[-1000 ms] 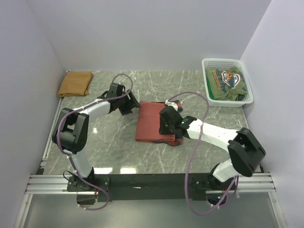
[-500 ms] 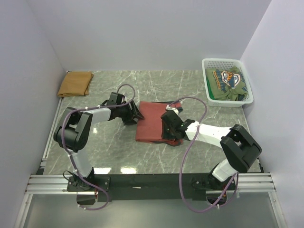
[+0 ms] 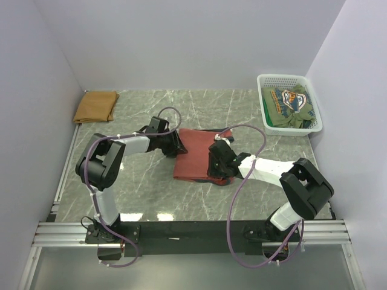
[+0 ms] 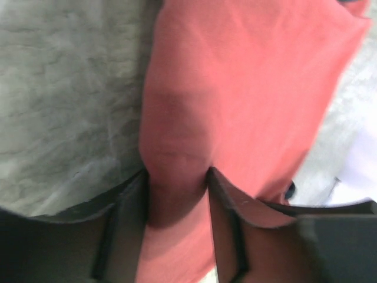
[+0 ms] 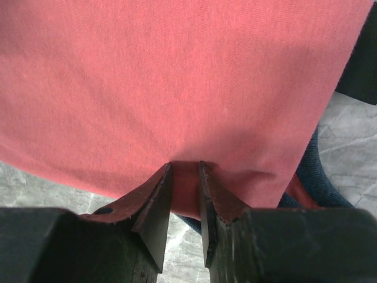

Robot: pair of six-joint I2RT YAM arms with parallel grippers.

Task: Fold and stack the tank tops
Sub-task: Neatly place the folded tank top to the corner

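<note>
Rust-red tank top (image 3: 196,158) lies on the worktop (image 3: 145,181) between the two sets of jaws. The right jaws clamp its hem, and the left jaws are still closing on its side edge, though blur hides contact. Best lift both together, evenly, with the edges kept aligned.

2 white arms (image 3: 269,170), blk fingers (image 5: 153,206), purple cables (image 3: 228,220)
</note>
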